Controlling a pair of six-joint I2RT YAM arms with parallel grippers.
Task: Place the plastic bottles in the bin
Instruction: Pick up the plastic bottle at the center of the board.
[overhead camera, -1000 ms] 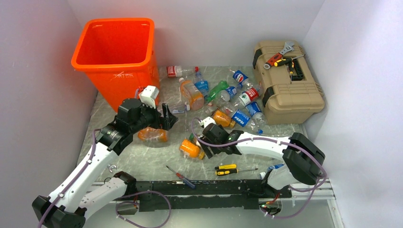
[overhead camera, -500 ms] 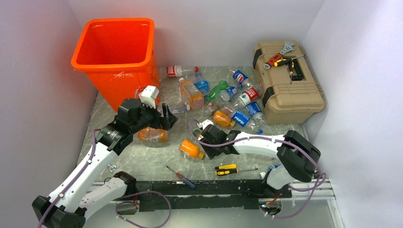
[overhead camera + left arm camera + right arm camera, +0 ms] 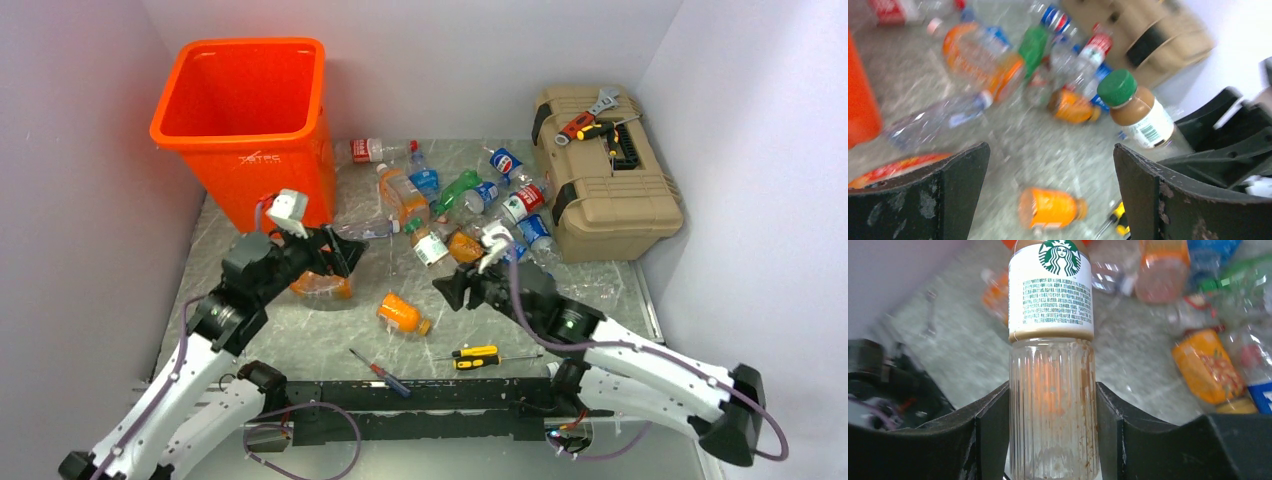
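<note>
Being clamped in right gripper (image 3: 1053,405) — one Starbucks bottle (image 3: 1051,300); left gripper (image 3: 1050,185) gaping; other bottles (image 3: 402,313) lying outside the bin (image 3: 262,165).

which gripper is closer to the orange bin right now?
Left. The left gripper is just in front of the bin; the right gripper is farther right, mid-table, holding a bottle.
</note>
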